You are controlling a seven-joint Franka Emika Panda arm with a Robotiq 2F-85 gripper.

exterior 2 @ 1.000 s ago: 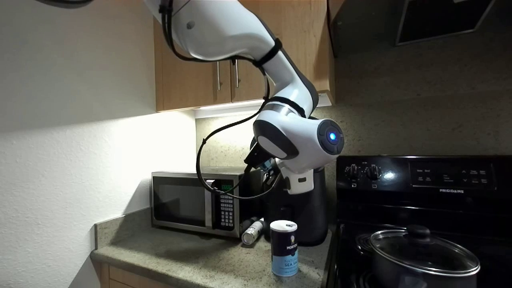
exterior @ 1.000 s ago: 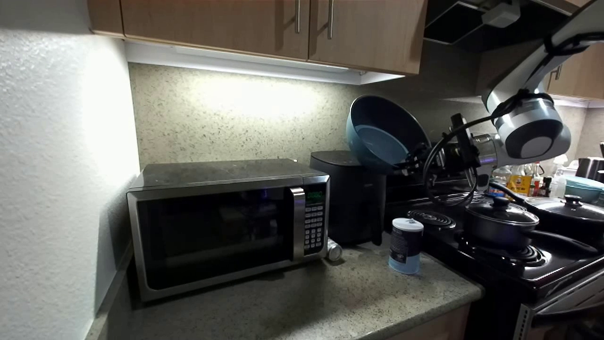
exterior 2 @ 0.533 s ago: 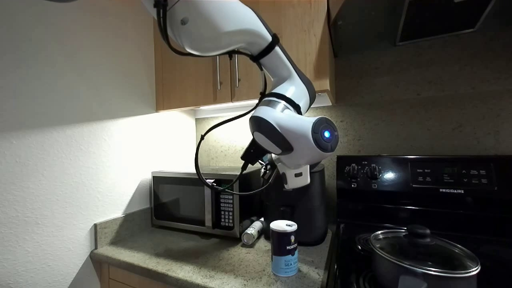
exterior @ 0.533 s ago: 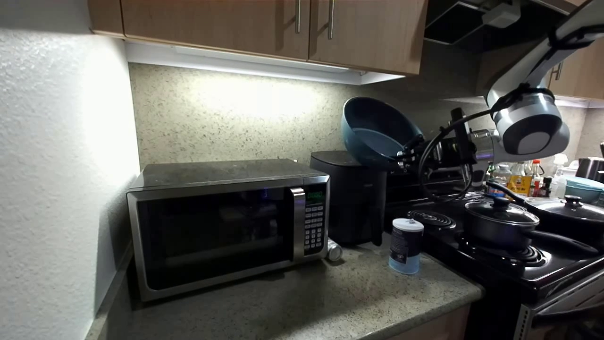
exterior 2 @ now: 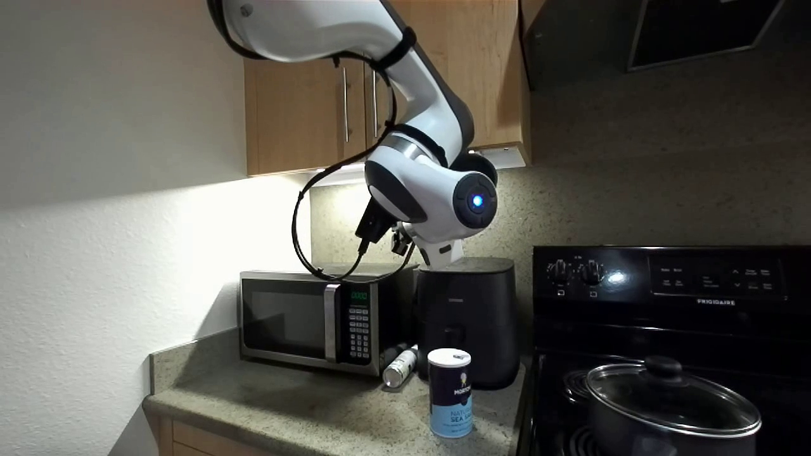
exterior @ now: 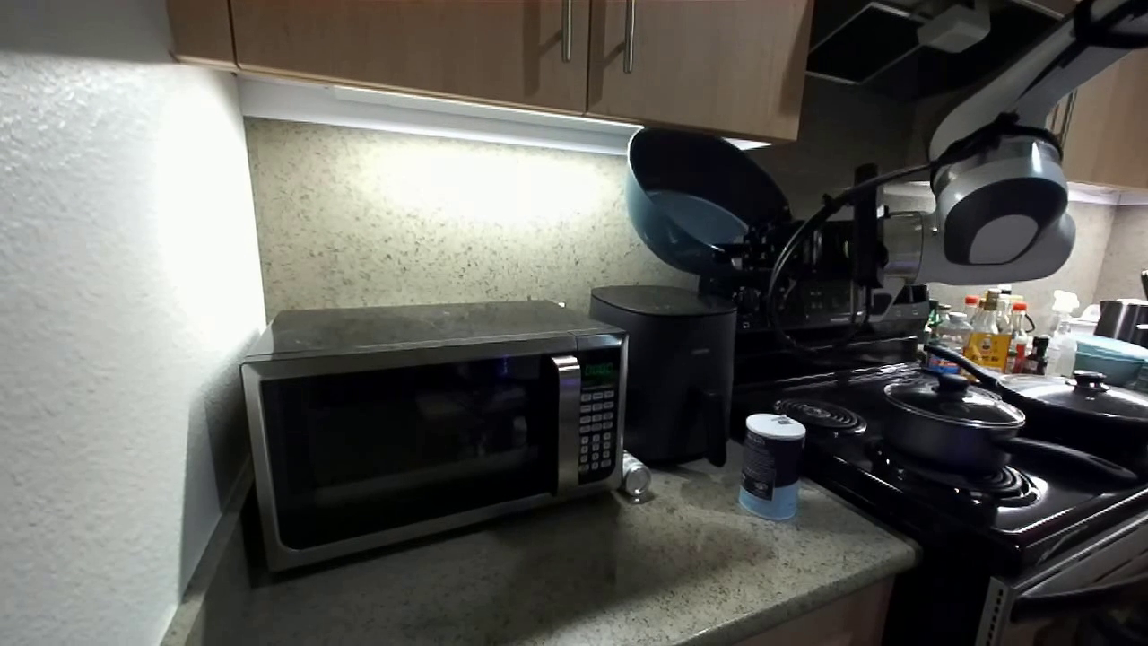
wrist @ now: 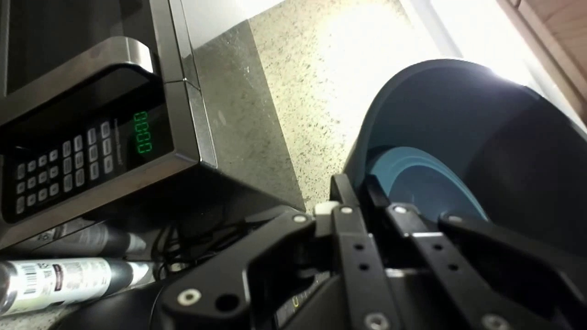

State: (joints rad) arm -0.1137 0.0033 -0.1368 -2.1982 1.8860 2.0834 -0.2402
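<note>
A large bowl, blue outside and dark inside (exterior: 682,211), is held tilted above the black appliance (exterior: 664,386), with its opening facing the camera. My gripper (exterior: 740,258) is closed on the bowl's wall at its lower right side. In the wrist view the two fingertips (wrist: 360,190) stand on either side of the wall of the bowl (wrist: 422,101), one inside and one outside. In an exterior view the arm (exterior 2: 418,183) hides the gripper and most of the bowl. The bowl's upper rim is close under the wall cabinet.
A microwave (exterior: 404,440) stands left of the black appliance. A salt canister (exterior 2: 450,392) stands on the counter (exterior 2: 304,399). A bottle (exterior 2: 400,367) lies beside the microwave. A lidded pot (exterior: 952,417) sits on the stove (exterior: 1058,502). Wall cabinets (exterior: 413,49) hang above.
My gripper and the bowl have risen away from the top of the black appliance and shifted left in both exterior views. The bowl stays in the grip.
</note>
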